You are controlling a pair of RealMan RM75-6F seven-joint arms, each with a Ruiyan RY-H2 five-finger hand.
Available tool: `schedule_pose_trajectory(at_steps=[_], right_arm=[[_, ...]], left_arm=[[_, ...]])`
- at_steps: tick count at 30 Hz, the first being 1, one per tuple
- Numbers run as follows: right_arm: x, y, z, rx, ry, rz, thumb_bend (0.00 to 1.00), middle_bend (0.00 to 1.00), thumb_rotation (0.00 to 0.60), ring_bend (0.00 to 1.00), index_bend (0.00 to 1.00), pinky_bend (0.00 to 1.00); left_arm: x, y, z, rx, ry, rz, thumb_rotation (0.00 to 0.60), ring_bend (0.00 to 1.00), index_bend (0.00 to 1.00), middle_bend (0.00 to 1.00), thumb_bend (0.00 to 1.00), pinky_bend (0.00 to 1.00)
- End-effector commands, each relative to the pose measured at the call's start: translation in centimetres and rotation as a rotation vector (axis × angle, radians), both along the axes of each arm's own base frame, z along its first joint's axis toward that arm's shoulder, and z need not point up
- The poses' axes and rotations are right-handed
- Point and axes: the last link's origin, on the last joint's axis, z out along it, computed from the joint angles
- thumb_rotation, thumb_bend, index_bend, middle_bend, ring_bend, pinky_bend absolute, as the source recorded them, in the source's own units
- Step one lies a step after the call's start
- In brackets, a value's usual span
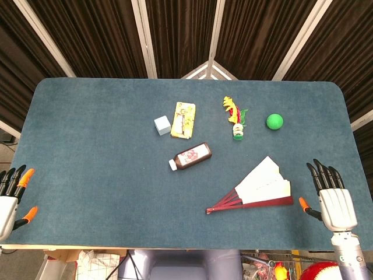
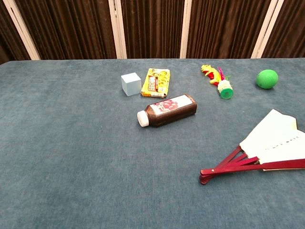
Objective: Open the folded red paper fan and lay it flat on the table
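— Across the blue-grey table [image 1: 105,163], what lies largest?

— The paper fan [image 1: 256,189], partly spread and flat on the cloth near the front right. Its pale leaf fans out toward the far right, and its red ribs [image 2: 228,167] gather to a pivot pointing left. Nothing touches it.

— And the hands?

— The right hand [image 1: 333,195] hovers at the table's front right edge, just beside the fan's leaf but apart from it, fingers straight, spread and holding nothing. The left hand [image 1: 13,195] hovers at the front left corner, well apart from everything, fingers likewise apart and empty. Neither shows in the chest view.

— What comes next in size?

— A dark brown bottle [image 2: 167,109] with a white cap lies on its side near the middle. Behind it lies a yellow packet [image 2: 157,82], with a pale cube [image 2: 131,84] just beside it on the left.

— And the smaller pieces?

— A shuttlecock-like toy [image 1: 235,118] with yellow and red feathers and a green base lies farther right, and a green ball [image 1: 274,121] sits near it.
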Motion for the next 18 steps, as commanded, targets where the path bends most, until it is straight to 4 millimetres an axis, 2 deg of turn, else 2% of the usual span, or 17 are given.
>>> schedule_pose_trajectory(at_steps=[1,8,13,18], right_arm=[[0.0,0.0,-0.1,0.004,0.006,0.001,0.29,0.04,0.6,0.11,0.06,0.12],[-0.2,0.4,-0.6,0.028,0.015,-0.003,0.29,0.04,0.6,0.11,0.06,0.12],[0.2,0.3,-0.7,0.031,-0.003,0.01,0.28,0.04,0.6,0.11,0.1,0.12],[0.4,0.2,-1.2,0.044,-0.026,0.007,0.22,0.04,0.6,0.11,0.1,0.11]], left_arm=[[0.0,-0.1,0.2,0.007,-0.01,-0.001,0.6,0.0,0.01,0.0,0.33,0.0],[0.2,0.0,0.4,0.021,-0.016,-0.005,0.6,0.0,0.01,0.0,0.33,0.0],[0.4,-0.1,0.2,0.015,-0.019,-0.018,0.6,0.0,0.02,0.0,0.33,0.0],[-0.1,0.1,0.0,0.0,-0.012,0.008,0.6,0.0,0.02,0.0,0.33,0.0]])
